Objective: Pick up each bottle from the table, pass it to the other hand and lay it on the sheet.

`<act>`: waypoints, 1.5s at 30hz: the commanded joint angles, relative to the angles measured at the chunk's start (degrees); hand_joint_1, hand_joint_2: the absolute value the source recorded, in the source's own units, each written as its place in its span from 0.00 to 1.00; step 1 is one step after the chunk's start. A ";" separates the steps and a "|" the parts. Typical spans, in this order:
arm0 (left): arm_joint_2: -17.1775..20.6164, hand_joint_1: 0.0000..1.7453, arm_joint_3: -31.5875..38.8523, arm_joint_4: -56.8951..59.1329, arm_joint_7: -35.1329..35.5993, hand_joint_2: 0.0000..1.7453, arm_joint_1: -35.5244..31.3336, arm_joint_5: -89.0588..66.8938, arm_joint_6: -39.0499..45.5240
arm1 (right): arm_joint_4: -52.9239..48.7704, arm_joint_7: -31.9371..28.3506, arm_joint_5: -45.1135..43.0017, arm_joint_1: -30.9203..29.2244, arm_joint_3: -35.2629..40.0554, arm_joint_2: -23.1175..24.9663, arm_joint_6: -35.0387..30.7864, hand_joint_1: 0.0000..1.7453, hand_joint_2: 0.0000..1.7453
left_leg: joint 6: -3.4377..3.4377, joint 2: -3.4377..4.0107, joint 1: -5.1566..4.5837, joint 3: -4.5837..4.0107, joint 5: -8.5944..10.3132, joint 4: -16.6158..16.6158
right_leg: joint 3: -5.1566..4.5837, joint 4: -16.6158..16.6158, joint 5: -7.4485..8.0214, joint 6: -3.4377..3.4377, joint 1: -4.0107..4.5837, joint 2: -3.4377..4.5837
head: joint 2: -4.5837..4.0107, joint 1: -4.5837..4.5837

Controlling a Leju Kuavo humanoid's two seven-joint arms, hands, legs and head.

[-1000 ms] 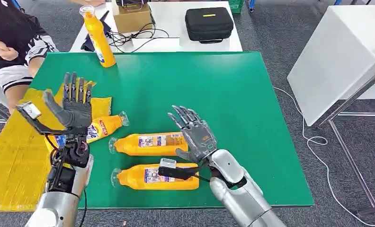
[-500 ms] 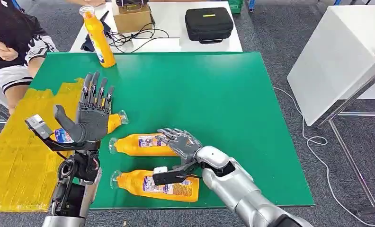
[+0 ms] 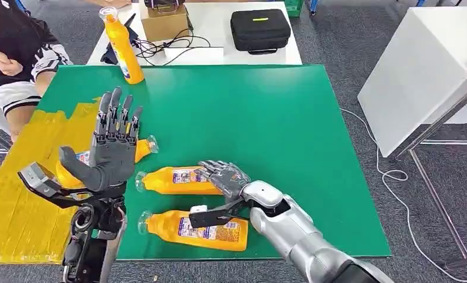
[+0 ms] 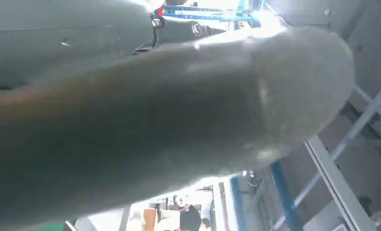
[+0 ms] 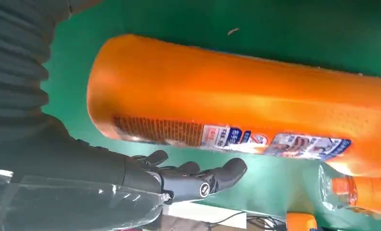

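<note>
Right hand (image 3: 226, 177): fingers released, over middle bottle (image 3: 181, 181).
Left hand (image 3: 112, 147): released, raised.
Risk: round bottle may roll away.

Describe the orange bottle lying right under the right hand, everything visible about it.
The middle bottle lies on its side on the green table, clear cap end toward the yellow sheet. It looks like orange plastic with a printed label along its length. The right hand is over its base end, fingers spread; contact cannot be told. In the right wrist view its body looks smooth, glossy and undented. Another bottle lies parallel, nearer the robot, apart from it.
</note>
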 commanded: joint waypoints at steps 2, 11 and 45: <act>0.73 0.00 -2.08 -3.32 -0.04 0.00 2.67 -1.49 0.01 | 9.07 4.56 2.73 -5.06 3.39 0.88 0.62 0.00 1.00 | -0.03 0.05 -0.01 0.16 -0.06 -0.03 | 0.15 -0.03 -0.05 0.02 -0.01 -0.01 | 0.00 0.00; 0.21 0.00 -4.33 -3.83 2.33 0.00 1.82 -2.47 0.81 | 11.97 11.11 4.00 -5.23 2.36 0.98 2.94 0.00 1.00 | -0.04 -0.10 0.01 0.29 -0.09 -0.04 | 0.33 -0.06 -0.11 0.03 0.02 -0.17 | 0.00 0.00; -0.19 0.00 -6.98 -8.55 1.71 0.00 8.52 -4.56 6.49 | 9.15 20.17 9.66 -1.15 -3.58 -1.08 -7.33 1.00 1.00 | -0.05 -0.15 0.02 0.61 -0.11 -0.11 | 0.65 -0.17 -0.15 0.03 0.03 -0.25 | 0.00 0.00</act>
